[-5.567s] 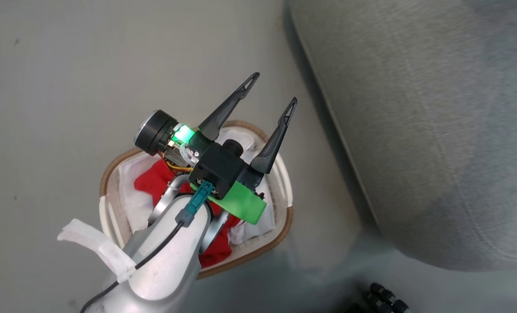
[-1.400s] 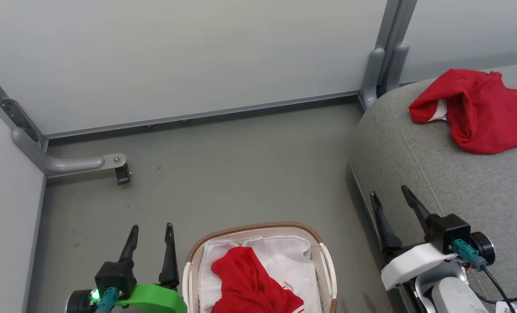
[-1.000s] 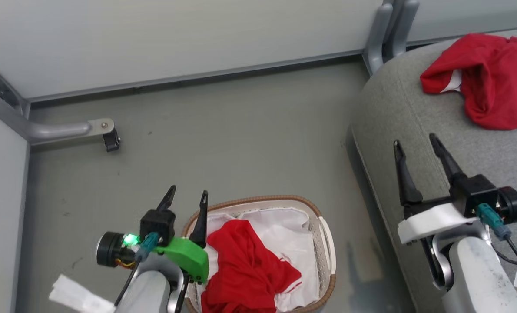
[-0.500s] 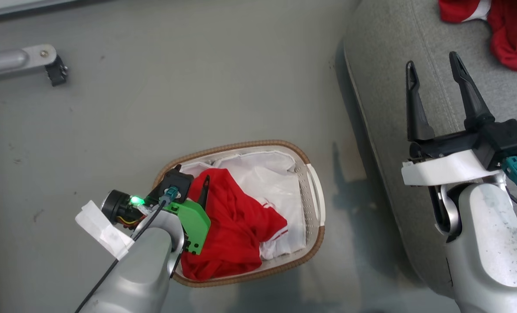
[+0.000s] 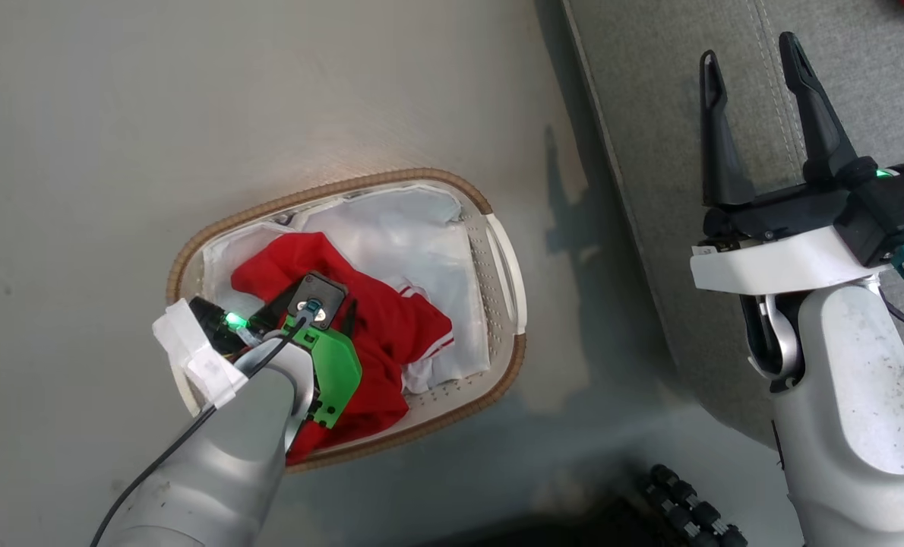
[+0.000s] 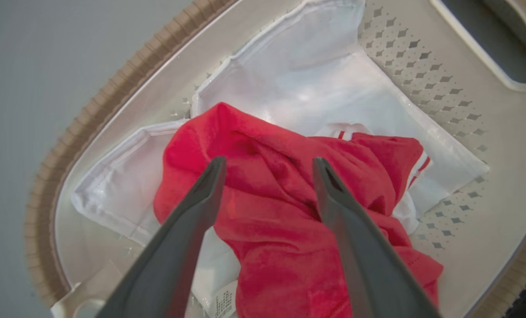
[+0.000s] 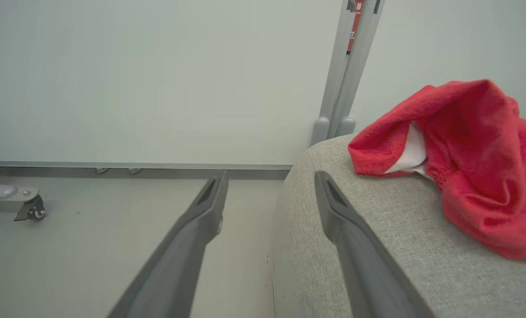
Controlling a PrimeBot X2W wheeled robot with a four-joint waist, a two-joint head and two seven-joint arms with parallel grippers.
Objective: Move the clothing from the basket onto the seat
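A red garment [image 5: 380, 327] with white stripes lies crumpled in the oval white basket [image 5: 497, 251] on the floor, on top of a thin white sheet [image 5: 406, 235]. My left gripper [image 6: 267, 165] points down into the basket, open, its fingertips straddling a fold of the red garment [image 6: 280, 207] just above it. In the head view the arm covers the fingers of the left gripper [image 5: 323, 319]. My right gripper [image 5: 748, 64] is open and holds nothing, over the edge of the grey seat [image 5: 649, 152]. A second red garment [image 7: 462, 154] lies on the seat [image 7: 378, 247].
Grey floor surrounds the basket. A pale wall panel with a metal post [image 7: 347, 75] stands behind the seat, and a caster foot [image 7: 28, 210] sits at the wall's base. Black ribbed parts [image 5: 680, 509] show at the bottom edge.
The head camera has tilted down, so the basket sits higher in view. My left gripper has gone deeper into the basket, down onto the red garment. The right gripper is now open over the seat edge.
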